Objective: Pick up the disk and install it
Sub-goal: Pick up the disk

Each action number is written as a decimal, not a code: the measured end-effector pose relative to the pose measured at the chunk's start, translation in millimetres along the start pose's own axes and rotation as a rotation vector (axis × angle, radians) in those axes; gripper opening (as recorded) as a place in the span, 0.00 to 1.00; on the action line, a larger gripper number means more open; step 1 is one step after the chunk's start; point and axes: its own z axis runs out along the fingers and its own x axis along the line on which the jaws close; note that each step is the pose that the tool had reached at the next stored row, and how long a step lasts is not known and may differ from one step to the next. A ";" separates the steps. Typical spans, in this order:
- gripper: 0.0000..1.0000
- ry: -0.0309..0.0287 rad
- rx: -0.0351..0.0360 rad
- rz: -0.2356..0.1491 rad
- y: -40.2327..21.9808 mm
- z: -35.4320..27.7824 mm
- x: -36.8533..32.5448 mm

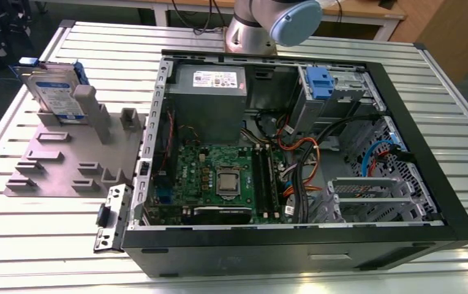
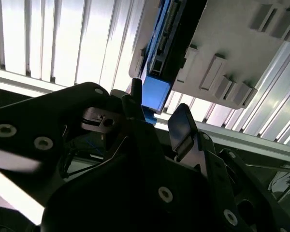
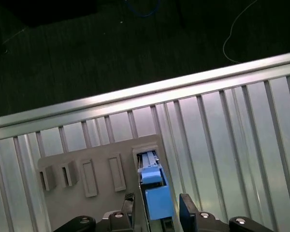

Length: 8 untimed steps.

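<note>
Flat rectangular silver metal disk [image 1: 54, 92], white-and-blue label, blue plastic bracket round its edges, stands on edge in the grey slotted plastic holder [image 1: 54, 153] at the exterior view's left. Black gripper [image 3: 158, 199] holds nothing, fingers spread; the disk's blue end lies between them in both wrist views.

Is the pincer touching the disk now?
Apart. In the exterior view the disk stands in its grey holder with its upper edges bare, nothing gripping them.
</note>
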 end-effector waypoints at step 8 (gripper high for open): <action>0.49 -0.0007 -0.0008 -0.056 3.3 11.7 -1.7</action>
